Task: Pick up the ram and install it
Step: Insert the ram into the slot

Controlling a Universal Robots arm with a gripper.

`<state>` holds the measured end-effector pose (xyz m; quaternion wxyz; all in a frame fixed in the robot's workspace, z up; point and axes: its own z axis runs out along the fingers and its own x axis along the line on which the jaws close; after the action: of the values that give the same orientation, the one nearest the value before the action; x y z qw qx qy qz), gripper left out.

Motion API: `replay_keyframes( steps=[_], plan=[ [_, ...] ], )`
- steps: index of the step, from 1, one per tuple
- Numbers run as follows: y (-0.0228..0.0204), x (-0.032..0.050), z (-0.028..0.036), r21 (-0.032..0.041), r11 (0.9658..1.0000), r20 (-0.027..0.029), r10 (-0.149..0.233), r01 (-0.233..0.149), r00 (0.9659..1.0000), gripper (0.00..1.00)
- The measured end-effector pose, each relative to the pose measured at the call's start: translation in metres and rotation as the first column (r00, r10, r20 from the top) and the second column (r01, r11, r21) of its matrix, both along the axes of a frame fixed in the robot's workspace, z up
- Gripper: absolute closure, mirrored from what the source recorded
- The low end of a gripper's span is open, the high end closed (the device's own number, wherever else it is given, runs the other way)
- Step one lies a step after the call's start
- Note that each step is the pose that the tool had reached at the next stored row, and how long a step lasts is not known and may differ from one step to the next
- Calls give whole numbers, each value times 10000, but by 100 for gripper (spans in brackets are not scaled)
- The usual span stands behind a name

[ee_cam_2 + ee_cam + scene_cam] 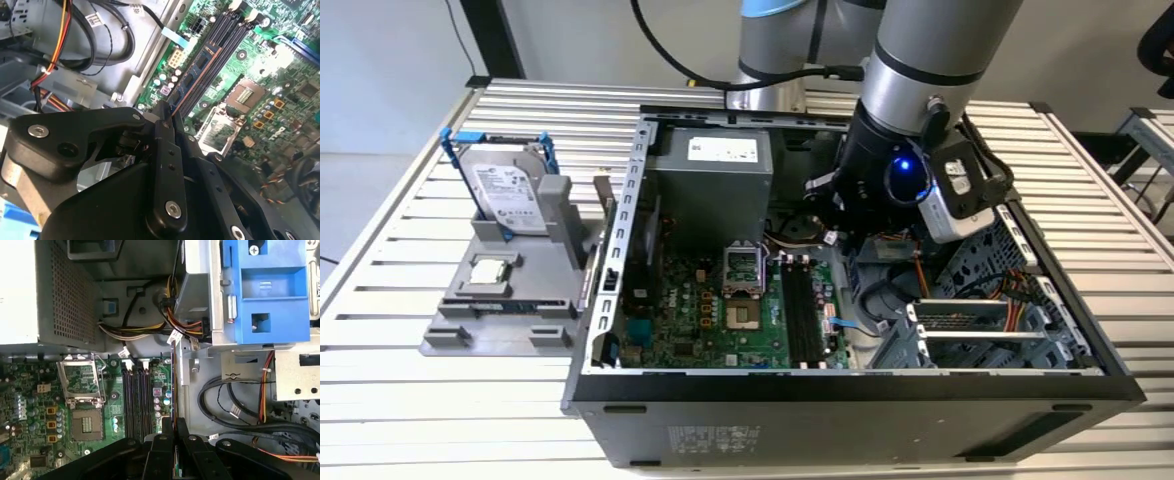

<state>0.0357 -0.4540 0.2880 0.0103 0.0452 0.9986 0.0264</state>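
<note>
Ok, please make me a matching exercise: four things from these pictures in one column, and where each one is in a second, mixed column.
Things:
1 ram
2 hard drive
3 square chip
4 black slots

Places:
A on the green motherboard
B standing in a blue frame
C held in the claw
D flat on the grey stand

Pairs: 1-C, 2-B, 3-D, 4-A.

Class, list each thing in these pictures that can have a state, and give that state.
tool: shut on the ram.
ram: held on edge, not in a slot.
memory slots: empty.
processor socket: cover raised, no chip inside.
computer case: side open.
hard drive: standing upright, outside the case.
</note>
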Motion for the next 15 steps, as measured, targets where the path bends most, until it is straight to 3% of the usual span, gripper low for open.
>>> replay_keyframes(
  steps=[5, 8, 15],
  plan=[
    [0, 0, -8, -15, 9999, -1, -100, 100, 10000, 100],
    [-7, 1, -52, -14, 10000, -2, -85, 85, 10000, 100],
    [-49, 0, -151, -11, 9992, -51, 390, -390, 9992, 100]
  ],
)
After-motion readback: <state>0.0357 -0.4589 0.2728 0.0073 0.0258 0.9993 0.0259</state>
